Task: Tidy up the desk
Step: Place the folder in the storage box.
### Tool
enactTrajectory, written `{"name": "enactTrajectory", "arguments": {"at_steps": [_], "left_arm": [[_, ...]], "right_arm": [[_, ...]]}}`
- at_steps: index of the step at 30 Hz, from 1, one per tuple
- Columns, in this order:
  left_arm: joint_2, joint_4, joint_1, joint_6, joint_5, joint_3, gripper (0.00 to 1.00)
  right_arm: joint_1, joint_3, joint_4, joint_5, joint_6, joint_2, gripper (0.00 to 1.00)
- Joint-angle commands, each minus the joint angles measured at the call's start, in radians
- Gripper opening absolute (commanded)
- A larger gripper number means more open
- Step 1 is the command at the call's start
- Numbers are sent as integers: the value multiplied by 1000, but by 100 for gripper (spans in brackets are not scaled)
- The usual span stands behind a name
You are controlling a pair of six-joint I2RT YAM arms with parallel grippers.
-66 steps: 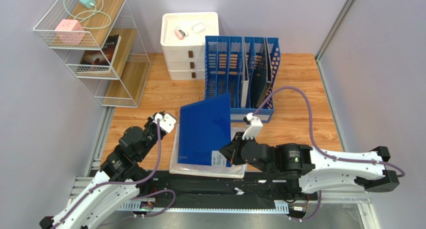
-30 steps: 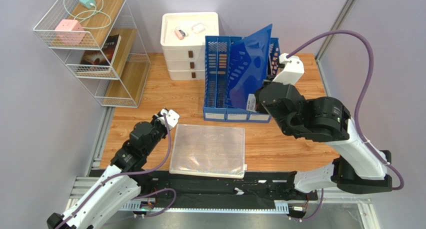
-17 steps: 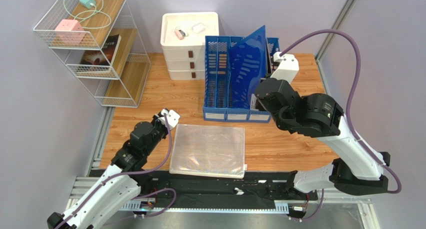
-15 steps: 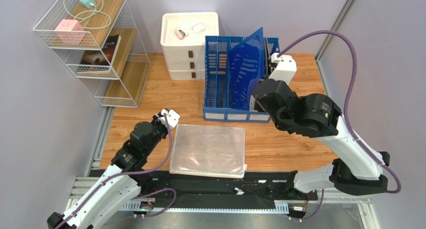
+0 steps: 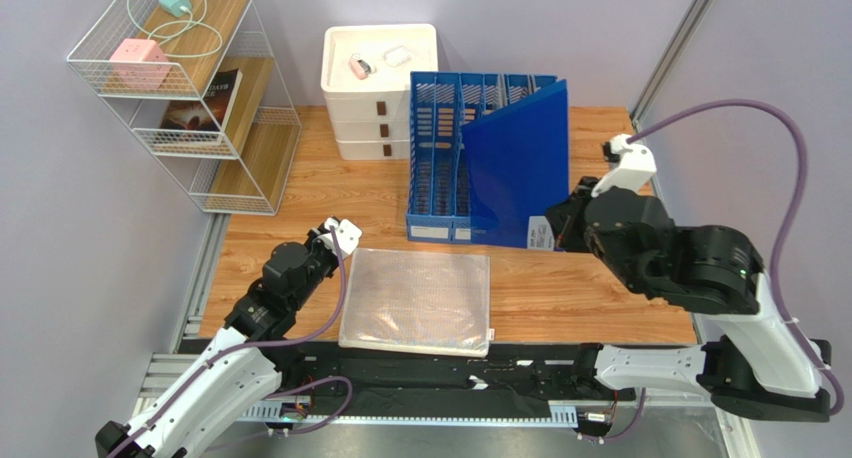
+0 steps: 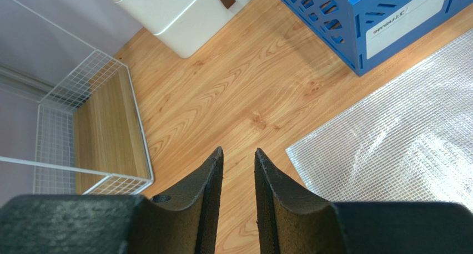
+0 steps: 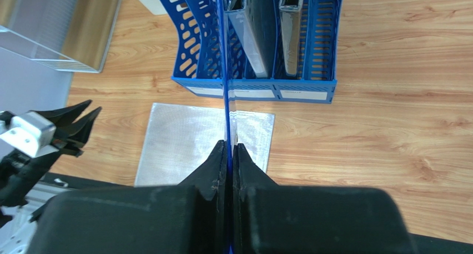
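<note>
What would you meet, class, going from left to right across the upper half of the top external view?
white wire shelf unit → white drawer unit → blue file rack → blue folder, held upright → right claw, shut on the folder's lower corner

The big rectangular table of light orange-brown wood (image 5: 345, 193) lies flat and level. Long plank lines run across its top.
</note>
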Motion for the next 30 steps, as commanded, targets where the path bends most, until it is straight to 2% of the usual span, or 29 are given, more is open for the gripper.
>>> {"name": "enactTrajectory", "arguments": {"at_steps": [1, 12, 21, 30], "left_arm": [[8, 44, 5, -5, 0, 5, 34], [6, 44, 5, -5, -3, 7, 34], [8, 47, 5, -2, -2, 2, 34], [-14, 33, 5, -2, -3, 4, 34]], "right_arm": [[-7, -15, -279, 13, 21, -50, 0], [-5, -18, -240, 7, -8, -28, 0], [-5, -83, -63, -148, -125, -40, 0], [-5, 26, 43, -86, -248, 64, 0]]}}
